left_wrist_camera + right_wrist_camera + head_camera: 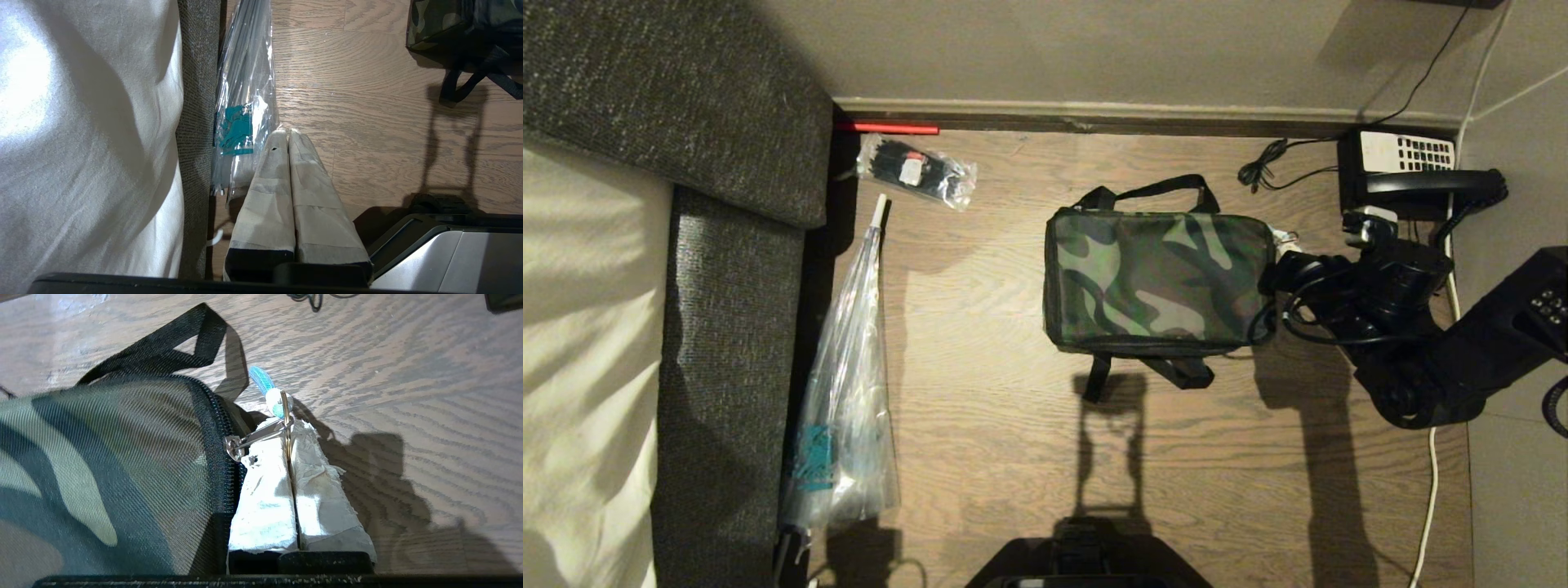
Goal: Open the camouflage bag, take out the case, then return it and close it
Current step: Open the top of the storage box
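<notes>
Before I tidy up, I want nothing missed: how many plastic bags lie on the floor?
1. A small bag by the wall near the sofa corner; the long thing along the sofa's edge is an umbrella. Others may be hidden.

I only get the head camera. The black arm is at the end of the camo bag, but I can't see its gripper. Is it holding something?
Observer: Yes. The right gripper is shut on a thin metal ring hooked to the zipper pull of the camouflage bag.
Operator: Is the zip open yet?
Observer: Not there. In the right wrist view the zipper beside the pull looks closed.
Operator: Where's the other gripper?
Observer: The left gripper is shut and hangs above the wooden floor, beside the clear plastic umbrella.
</notes>
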